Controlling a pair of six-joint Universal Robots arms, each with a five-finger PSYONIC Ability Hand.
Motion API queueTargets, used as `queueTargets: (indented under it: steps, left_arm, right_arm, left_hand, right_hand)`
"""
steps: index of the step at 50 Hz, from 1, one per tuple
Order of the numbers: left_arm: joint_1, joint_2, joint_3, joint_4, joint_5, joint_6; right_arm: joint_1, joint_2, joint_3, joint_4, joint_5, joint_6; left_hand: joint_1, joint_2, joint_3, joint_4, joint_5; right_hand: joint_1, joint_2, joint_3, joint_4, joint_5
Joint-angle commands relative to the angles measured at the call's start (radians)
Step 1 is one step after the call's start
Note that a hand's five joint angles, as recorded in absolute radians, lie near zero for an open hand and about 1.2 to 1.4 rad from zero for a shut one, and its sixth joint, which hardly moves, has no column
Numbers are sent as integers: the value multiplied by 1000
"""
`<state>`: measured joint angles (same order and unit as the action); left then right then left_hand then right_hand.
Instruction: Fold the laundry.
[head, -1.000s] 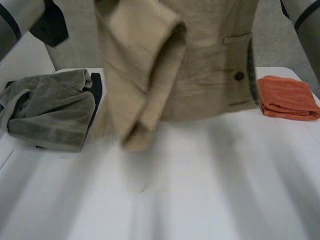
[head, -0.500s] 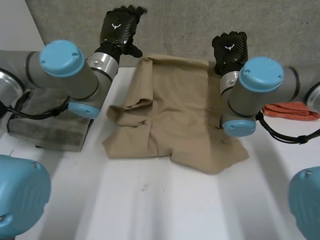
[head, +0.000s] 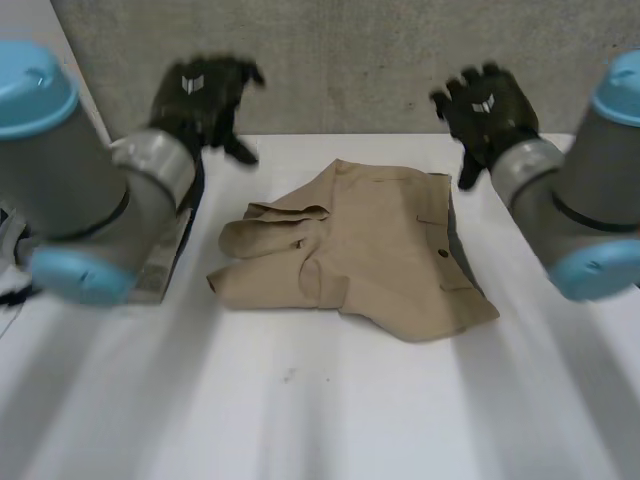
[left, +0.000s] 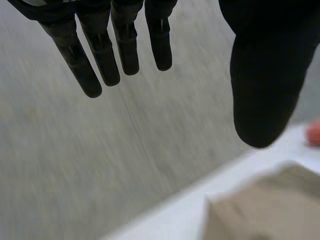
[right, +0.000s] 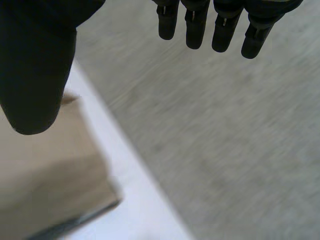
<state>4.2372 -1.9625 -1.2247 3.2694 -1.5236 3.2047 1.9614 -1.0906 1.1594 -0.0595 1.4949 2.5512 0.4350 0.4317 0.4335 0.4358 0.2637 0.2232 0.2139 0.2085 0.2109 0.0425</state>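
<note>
Between the left robot hand (head: 200, 98) and the right robot hand (head: 487, 108), nearer the robot than their fingertips, the beige garment (head: 370, 250) lies on the white worktop (head: 330, 400). The side toward the left robot hand is bunched into soft rolls. The side toward the right robot hand lies flatter, with a pocket and a dark button (head: 442, 254) showing. Left robot hand: fingers straight and spread, thumb apart, nothing held, raised clear of the cloth. Right robot hand: likewise empty, fingers extended, near the garment's far corner, not touching. Handling judgement: light woven cloth, limp, will sag and drape once lifted; not fragile, not slippery. Seams and pocket look thicker, so likely better purchase there. Suggested hold: pinch the far edge at its two corners, one per robot hand, and draw the bunched side flat before any fold. Risk: a pinch on a roll could take two layers at once
</note>
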Motion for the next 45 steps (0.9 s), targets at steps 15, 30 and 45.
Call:
queueTargets:
  steps: [15,30,45]
  left_arm:
    - [12,-220,-265,128,17,115]
    - [-8,-244,-137,105,10,150]
    - [-14,71,-90,-131,94,64]
  right_arm:
    - [-108,-26,510,-74,-177,-2]
    - [-111,60,476,-148,-185,4]
    - [-158,-158,457,7,-214,4]
  left_hand:
    - [-1,2,0,-2,-5]
    - [961,965,963,961,958]
    - [961,965,963,961,958]
  right_hand:
    - [185,194,199,197,191]
    - [1173,1182,1188,1185,1179]
    - [1173,1182,1188,1185,1179]
